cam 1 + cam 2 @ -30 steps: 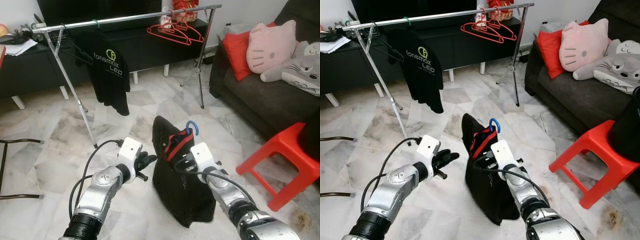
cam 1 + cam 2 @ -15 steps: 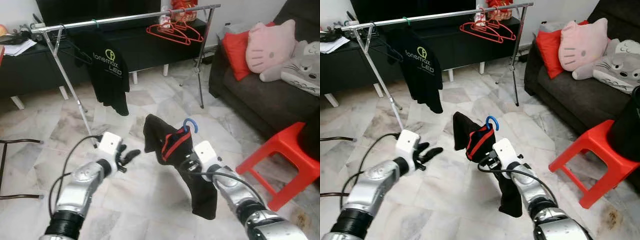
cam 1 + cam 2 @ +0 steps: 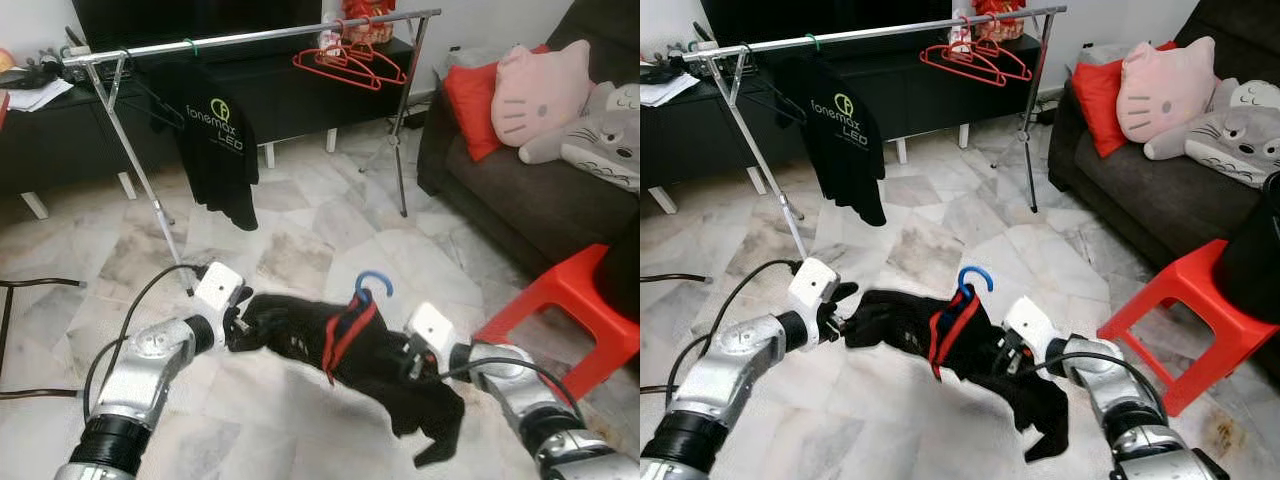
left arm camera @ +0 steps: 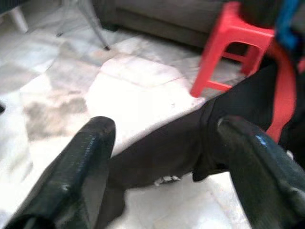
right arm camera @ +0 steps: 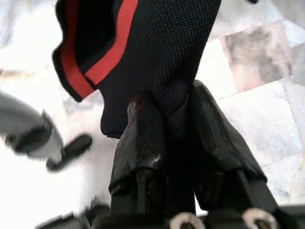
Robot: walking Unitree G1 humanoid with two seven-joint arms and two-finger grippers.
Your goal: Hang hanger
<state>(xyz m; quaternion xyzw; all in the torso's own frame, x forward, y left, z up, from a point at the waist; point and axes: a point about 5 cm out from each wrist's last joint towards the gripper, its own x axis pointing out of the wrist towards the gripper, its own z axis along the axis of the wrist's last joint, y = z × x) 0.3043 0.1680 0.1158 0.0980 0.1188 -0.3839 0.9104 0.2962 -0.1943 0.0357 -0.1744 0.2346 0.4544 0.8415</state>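
My right gripper (image 5: 164, 138) is pinching the black garment (image 3: 330, 345) with its red trim, fingers clamped on the cloth, while my left gripper (image 4: 162, 157) is reaching its spread fingers around the garment's left end. The blue hanger (image 3: 370, 285) hook is poking up mid-garment, above the marble floor (image 3: 300, 230), well short of the far clothes rail (image 3: 250, 38).

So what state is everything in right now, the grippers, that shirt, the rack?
Right gripper: shut on black shirt.
Left gripper: open, fingers either side of the shirt's edge.
Black shirt: stretched between grippers, blue hanger inside.
Rack: standing, holding a T-shirt and red hangers.
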